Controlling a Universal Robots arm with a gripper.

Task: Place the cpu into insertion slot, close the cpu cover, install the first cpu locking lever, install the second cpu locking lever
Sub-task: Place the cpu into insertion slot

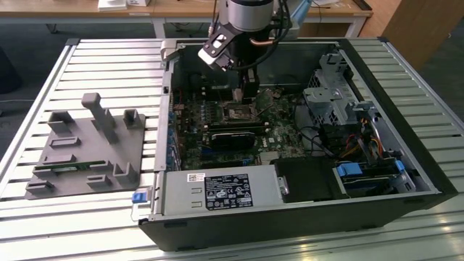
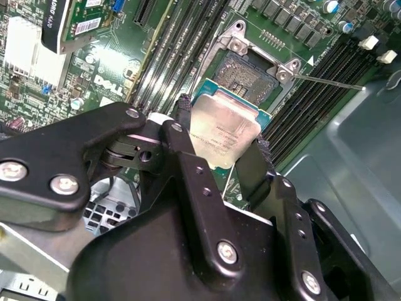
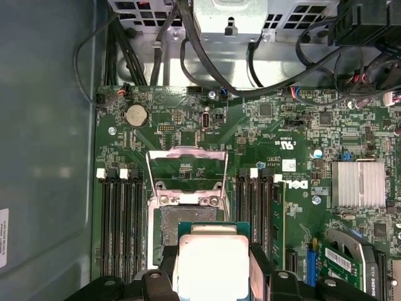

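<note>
Silver-grey and dull on top, the small flat square cpu point(image 2: 223, 133) is hanging clamped between the two fingers of the black gripper point(image 2: 222, 128), which are pressing on two opposite edges of its green board. It is hovering just above the square black insertion slot with the silvery rim point(image 2: 246, 71), not yet seated. In the first wrist view, the thin silvery cpu cover frame point(image 3: 187, 152) is standing raised open at the slot's far side.

The chip is looking light and stiff, with a smooth lid that is probably offering little friction, so gripping by the edges seems right. The contact face underneath is likely fragile. Being square, it is showing no real long axis. Its lid is facing up, and its sides are running roughly parallel to the slot's.
</note>
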